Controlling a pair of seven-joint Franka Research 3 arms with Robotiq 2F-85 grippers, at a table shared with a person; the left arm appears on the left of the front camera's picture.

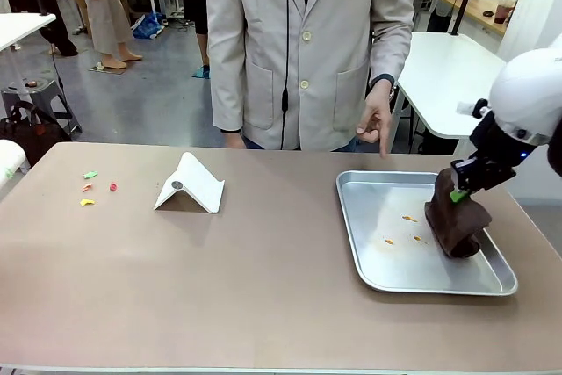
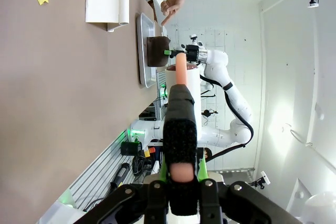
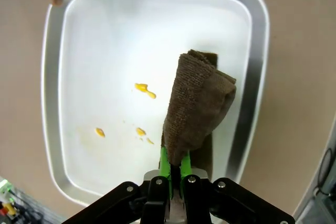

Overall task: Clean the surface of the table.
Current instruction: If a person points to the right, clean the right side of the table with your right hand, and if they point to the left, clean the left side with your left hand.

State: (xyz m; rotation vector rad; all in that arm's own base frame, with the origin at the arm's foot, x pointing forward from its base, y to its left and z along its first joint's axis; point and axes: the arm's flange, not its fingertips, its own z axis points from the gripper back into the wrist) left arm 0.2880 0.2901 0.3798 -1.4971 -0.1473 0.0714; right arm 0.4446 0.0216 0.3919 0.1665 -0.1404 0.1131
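Left gripper (image 2: 182,174) is clamped tight on a peach stick (image 2: 180,72) in a fuzzy black sleeve, and across the matte taupe table (image 1: 219,287) I see bright scraps (image 1: 90,187), a white folded card (image 1: 195,183), then the shiny metal tray (image 1: 386,204) where my right gripper (image 1: 458,192), arm angled down, pinches a limp brown terry cloth (image 1: 457,227).

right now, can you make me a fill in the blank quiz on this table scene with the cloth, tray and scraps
1. The right gripper is shut on a folded ___ cloth.
2. The small coloured scraps lie on the matte taupe-brown table at the robot's ___ side, far from the shiny rectangular metal tray.
3. The white folded card stands ___ the scraps and the tray.
4. The person's hand points one finger ___ toward the tray's far edge.

Missing words: brown; left; between; down
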